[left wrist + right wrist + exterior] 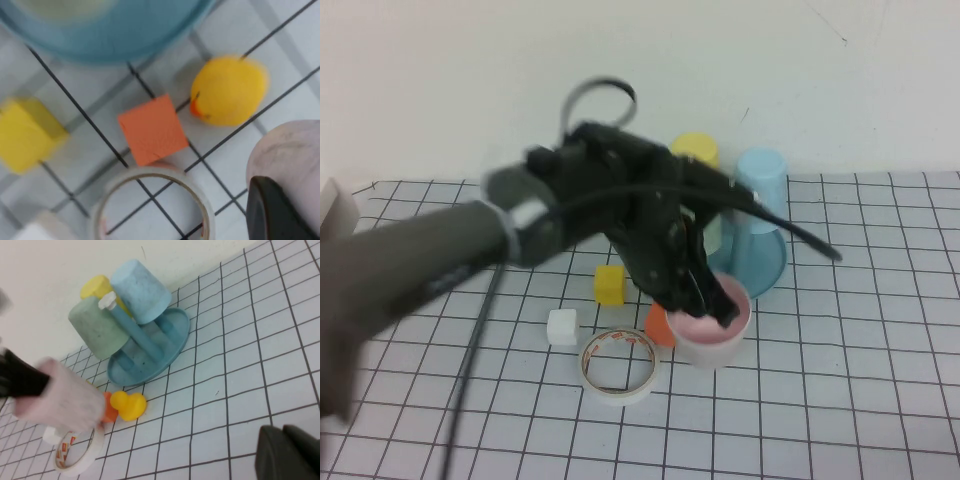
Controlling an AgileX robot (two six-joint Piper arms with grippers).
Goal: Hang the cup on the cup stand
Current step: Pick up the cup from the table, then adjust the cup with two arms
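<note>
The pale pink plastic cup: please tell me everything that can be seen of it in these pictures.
The pale pink plastic cup is a handleless tumbler, faintly speckled, pink inside. It stands mouth up in the high view, in front of the blue-teal cup stand, with the orange block and white tape roll beside it. The left gripper is at its rim, one dark finger against the wall; whether the cup still rests on the table cannot be told. The right gripper is apart from it, only its dark tip showing in its own wrist view.
</note>
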